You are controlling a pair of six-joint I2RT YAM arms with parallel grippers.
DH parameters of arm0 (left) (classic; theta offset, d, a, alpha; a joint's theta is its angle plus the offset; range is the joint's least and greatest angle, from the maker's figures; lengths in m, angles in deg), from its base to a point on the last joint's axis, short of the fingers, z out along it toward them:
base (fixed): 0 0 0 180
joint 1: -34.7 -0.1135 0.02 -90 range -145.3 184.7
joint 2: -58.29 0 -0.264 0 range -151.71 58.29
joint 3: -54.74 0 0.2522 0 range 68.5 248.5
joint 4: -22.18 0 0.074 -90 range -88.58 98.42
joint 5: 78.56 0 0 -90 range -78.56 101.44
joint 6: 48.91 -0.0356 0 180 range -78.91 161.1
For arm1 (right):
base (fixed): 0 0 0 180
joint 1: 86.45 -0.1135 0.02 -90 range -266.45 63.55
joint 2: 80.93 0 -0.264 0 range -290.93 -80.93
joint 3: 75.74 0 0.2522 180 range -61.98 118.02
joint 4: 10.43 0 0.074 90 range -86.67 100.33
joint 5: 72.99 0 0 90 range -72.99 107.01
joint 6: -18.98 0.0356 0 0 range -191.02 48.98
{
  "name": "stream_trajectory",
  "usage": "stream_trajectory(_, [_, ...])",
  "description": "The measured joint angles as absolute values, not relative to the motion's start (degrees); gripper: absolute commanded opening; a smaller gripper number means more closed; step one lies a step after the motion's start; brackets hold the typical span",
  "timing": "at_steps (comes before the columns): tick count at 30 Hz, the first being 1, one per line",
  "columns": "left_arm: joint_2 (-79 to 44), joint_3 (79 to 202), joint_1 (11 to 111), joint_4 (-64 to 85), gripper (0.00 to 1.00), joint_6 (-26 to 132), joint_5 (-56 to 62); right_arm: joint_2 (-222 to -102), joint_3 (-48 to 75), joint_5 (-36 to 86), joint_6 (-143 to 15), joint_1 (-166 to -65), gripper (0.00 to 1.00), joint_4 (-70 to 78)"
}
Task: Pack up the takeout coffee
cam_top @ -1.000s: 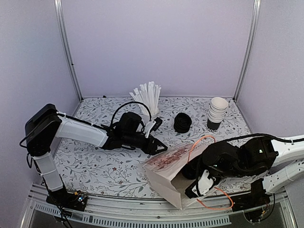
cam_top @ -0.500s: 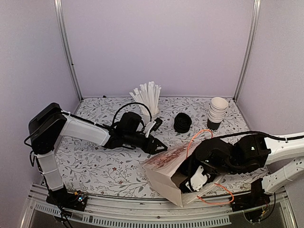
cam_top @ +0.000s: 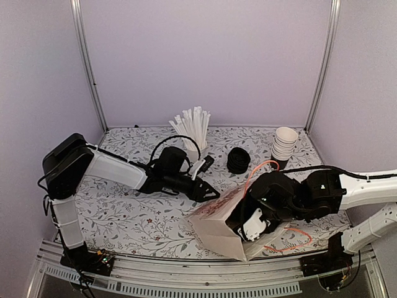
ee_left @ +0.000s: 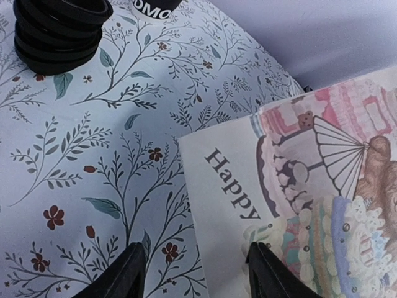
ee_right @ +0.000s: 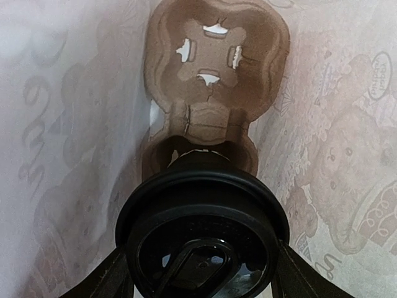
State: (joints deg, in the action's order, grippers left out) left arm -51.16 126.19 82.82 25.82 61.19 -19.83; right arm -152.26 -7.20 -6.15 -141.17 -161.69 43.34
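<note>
Floral desk [cam_top: 124, 217], front edge: our right pincer [ee_right: 203, 264] clasps the takeout coffee [ee_right: 205, 230] inside the paper bag [cam_top: 214, 226], before its cardboard carrier [ee_right: 214, 62]. Our left pincer [ee_left: 198, 276] gapes empty beside it. We fear the unbraced bag slides, tipping the coffee.

Glossy plastic lid [ee_right: 201, 205]; matt cardbd tray [ee_right: 211, 56]; paper bag [ee_left: 248, 167]
</note>
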Motion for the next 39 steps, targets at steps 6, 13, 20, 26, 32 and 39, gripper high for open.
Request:
stream_trajectory(6, [-52.2, 127.5, 82.1, 25.8, 0.57, 60.9, -21.2, -152.6, -7.2, -4.6, -141.8, -159.8, 0.43, 41.6])
stream_trajectory(13, [-52.8, 127.6, 81.5, 25.8, 0.56, 60.8, -22.2, -154.0, -7.2, -2.2, -141.8, -157.9, 0.43, 40.1])
stream_trajectory(20, [-52.8, 127.6, 81.2, 25.8, 0.55, 60.8, -22.9, -155.6, -6.5, -0.1, -141.6, -156.4, 0.43, 39.8])
stream_trajectory(26, [-52.9, 127.0, 80.3, 26.6, 0.55, 60.6, -24.9, -159.2, -1.3, 2.8, -140.6, -155.3, 0.43, 43.3])
stream_trajectory(32, [-53.3, 125.5, 79.6, 28.6, 0.54, 60.2, -27.3, -164.8, 5.8, 6.1, -138.0, -154.6, 0.43, 48.5])
stream_trajectory(39, [-53.3, 123.0, 79.6, 31.4, 0.54, 60.3, -29.3, -169.1, 10.5, 8.1, -135.4, -154.6, 0.43, 52.4])
